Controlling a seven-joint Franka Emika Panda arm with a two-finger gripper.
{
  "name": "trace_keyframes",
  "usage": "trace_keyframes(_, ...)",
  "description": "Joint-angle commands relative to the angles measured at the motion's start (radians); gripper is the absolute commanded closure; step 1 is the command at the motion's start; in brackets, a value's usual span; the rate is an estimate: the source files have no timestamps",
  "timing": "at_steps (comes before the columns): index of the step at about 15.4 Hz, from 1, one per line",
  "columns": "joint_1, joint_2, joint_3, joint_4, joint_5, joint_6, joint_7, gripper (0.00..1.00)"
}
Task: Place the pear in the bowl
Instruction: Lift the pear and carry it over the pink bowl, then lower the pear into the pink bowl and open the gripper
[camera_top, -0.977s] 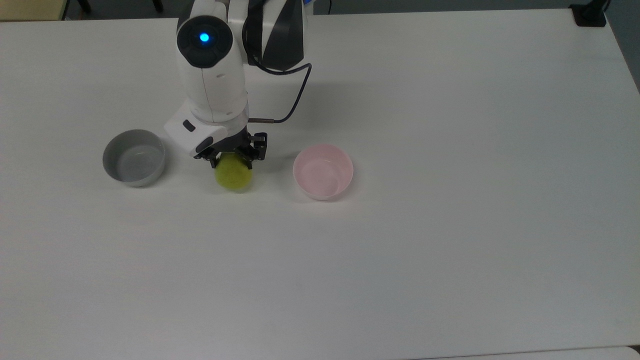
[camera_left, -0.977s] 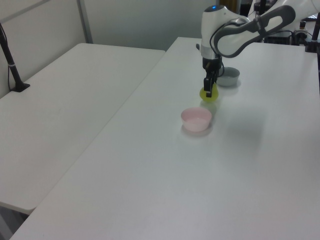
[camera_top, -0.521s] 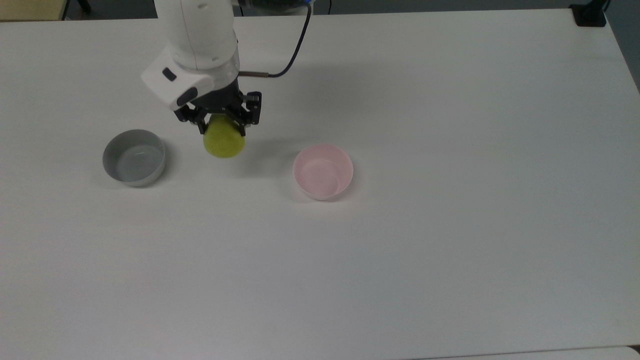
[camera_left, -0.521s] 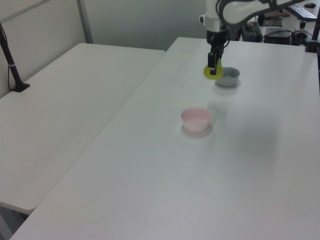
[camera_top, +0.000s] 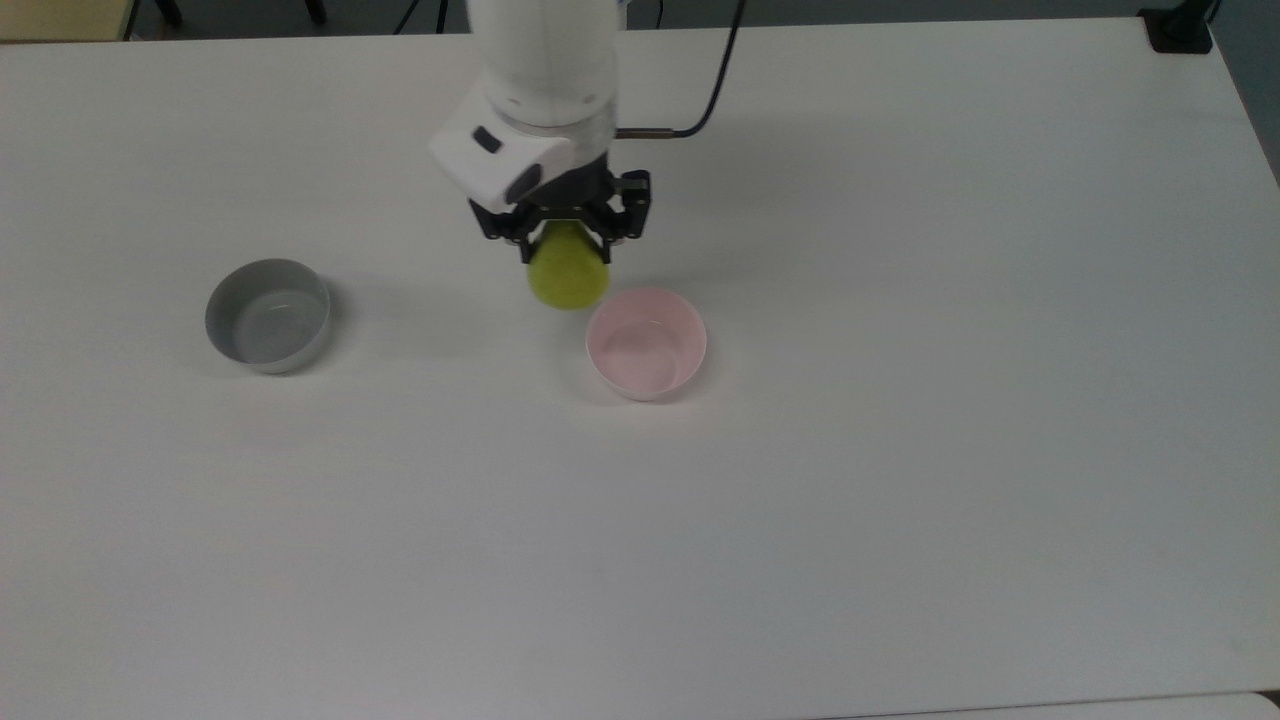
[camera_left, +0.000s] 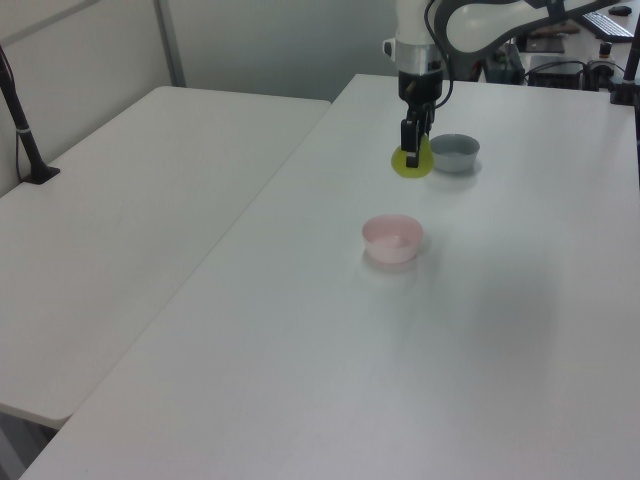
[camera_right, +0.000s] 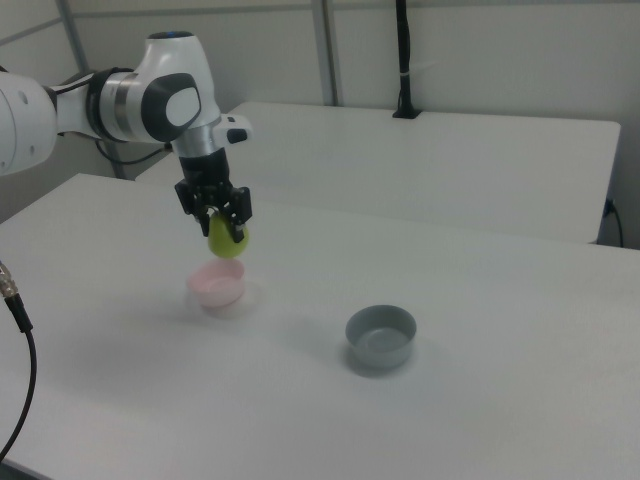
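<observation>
Top view: your gripper (camera_top: 566, 243) hangs over the white worktop (camera_top: 900, 500), fingers clamped on the upper part of the pear (camera_top: 568, 274), which sits clear of the surface. The pear's lower edge comes just short of the pink bowl's (camera_top: 646, 343) rim, off toward the top view's upper left of it. The bowl is empty. The grey bowl (camera_top: 268, 315) stands well apart at the top view's left, also empty.

Left view: the pear (camera_left: 411, 160) hangs under the gripper (camera_left: 412, 152), just to the left of the grey bowl (camera_left: 455, 153). The pink bowl (camera_left: 393, 238) lies nearer the camera, apart from the pear.

Right view: the pear (camera_right: 227, 238) is plainly airborne, held above and slightly in front of the pink bowl (camera_right: 216, 285). The grey bowl (camera_right: 380, 336) sits toward the right view's right.

Step in hand, as I judge it: carry phase, pear lifted and travelling to the pink bowl, not yet over its centre. Your next move calls for a short shift to bring the pear over the bowl's opening, then a descent before you part the fingers; release too high and the round fruit may bounce out or tip the light bowl.

No brands, labels or writing readable anywhere.
</observation>
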Motion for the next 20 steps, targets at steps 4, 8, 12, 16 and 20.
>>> trace_keyframes(4, 0.117, 0.082, -0.018, -0.008, -0.007, 0.088, 0.099, 0.43)
trace_keyframes(8, 0.117, 0.120, -0.017, -0.010, -0.010, 0.154, 0.101, 0.41)
trace_keyframes(12, 0.117, 0.146, -0.017, -0.010, -0.013, 0.157, 0.099, 0.36)
trace_keyframes(16, 0.117, 0.169, -0.017, -0.013, -0.027, 0.184, 0.099, 0.32)
trace_keyframes(20, 0.117, 0.178, -0.017, -0.013, -0.028, 0.202, 0.101, 0.07)
